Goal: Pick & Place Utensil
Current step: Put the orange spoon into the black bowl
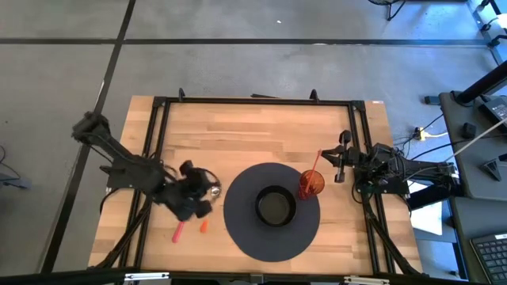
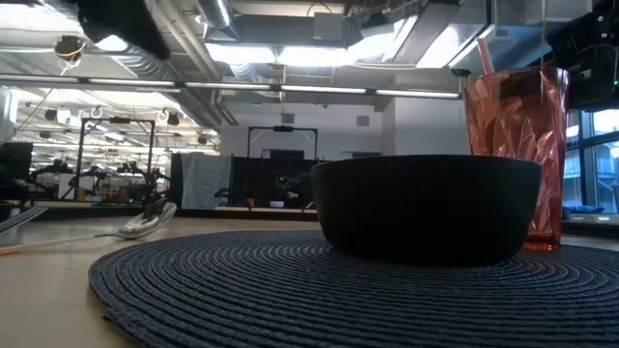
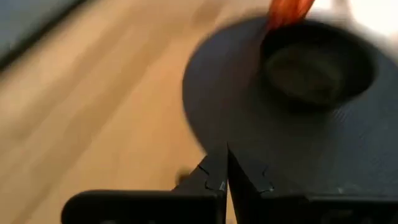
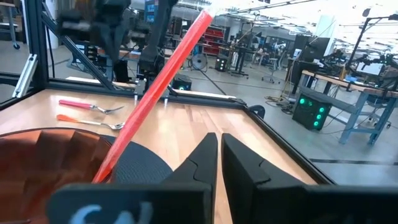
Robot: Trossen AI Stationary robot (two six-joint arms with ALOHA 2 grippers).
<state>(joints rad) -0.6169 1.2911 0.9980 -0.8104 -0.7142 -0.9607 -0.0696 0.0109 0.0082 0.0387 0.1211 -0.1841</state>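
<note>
My left pincer (image 1: 200,192) hangs over the bare wood just beside the rim of the round dark woven placemat (image 1: 238,229), its two dark fingers (image 3: 214,177) clenched tip to tip with nothing between them that I can see. I judge it sits here because the utensils lie right under and beside it, so a reach down is short.

Those utensils, the pink-handled metal fork (image 4: 93,106) and the orange-handled metal spoon (image 4: 90,121), rest flat on the light wooden tabletop (image 1: 238,138) on my left side of the mat, close together and roughly parallel. Their long axes run along the table's surface, the metal heads ending toward the mat and the coloured handles away from it. My arm hides much of them from above; only the handle ends and one shiny metal head show.

On the mat stands the black round bowl (image 1: 276,206), with the red faceted plastic tumbler (image 1: 310,184) and its red straw (image 4: 155,87) just beside it.

My right pincer (image 1: 342,158) waits near the tumbler, fingers nearly together, empty.
</note>
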